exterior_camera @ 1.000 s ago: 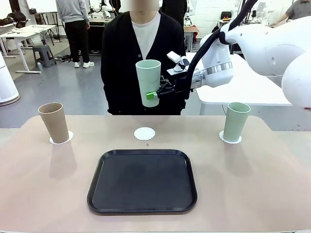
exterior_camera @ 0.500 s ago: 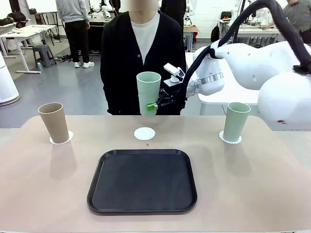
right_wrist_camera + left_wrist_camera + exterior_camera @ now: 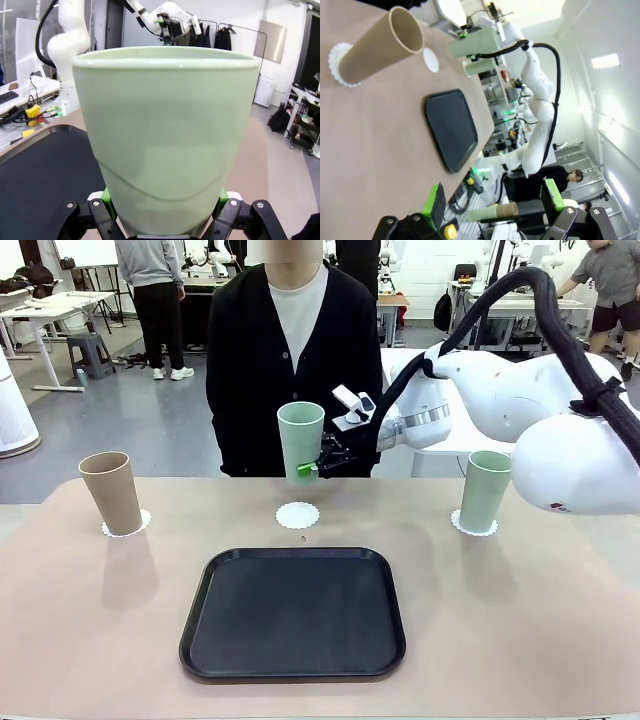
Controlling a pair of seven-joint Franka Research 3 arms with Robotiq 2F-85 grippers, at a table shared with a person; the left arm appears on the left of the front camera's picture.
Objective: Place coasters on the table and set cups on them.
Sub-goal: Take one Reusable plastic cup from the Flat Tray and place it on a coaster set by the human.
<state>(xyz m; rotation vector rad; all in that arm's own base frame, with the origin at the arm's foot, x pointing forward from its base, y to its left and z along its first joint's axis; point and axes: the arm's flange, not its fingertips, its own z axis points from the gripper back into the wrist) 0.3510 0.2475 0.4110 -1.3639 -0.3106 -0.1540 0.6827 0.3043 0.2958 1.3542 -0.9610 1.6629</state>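
The beige matte surface (image 3: 80, 640) with rounded corners spans the front view, in a bright workshop with white tables and people standing farther back; a person in a black cardigan (image 3: 250, 370) stands at its far edge. At far left a tan-brown cup (image 3: 111, 492) stands upright, mouth up, on a scalloped white paper coaster (image 3: 140, 525). In the left wrist view the left tool (image 3: 492, 200) hangs well off from it, its green pads spread wide with nothing between them.

In the middle lies a black rounded-square tray (image 3: 293, 613), smooth, with a raised rim. Just beyond it a bare coaster (image 3: 297, 515) lies flat on the surface. Above that coaster, clear of it, a mint-green cup (image 3: 301, 443) is held upright, long axis vertical, wide mouth up, tapering downward. The right tool (image 3: 312, 466) pinches its lower part from the side; in the right wrist view the green pads (image 3: 106, 201) press against both flanks of the matte wall.

At right a second mint-green cup (image 3: 485, 490) stands upright on its own coaster (image 3: 460, 525).
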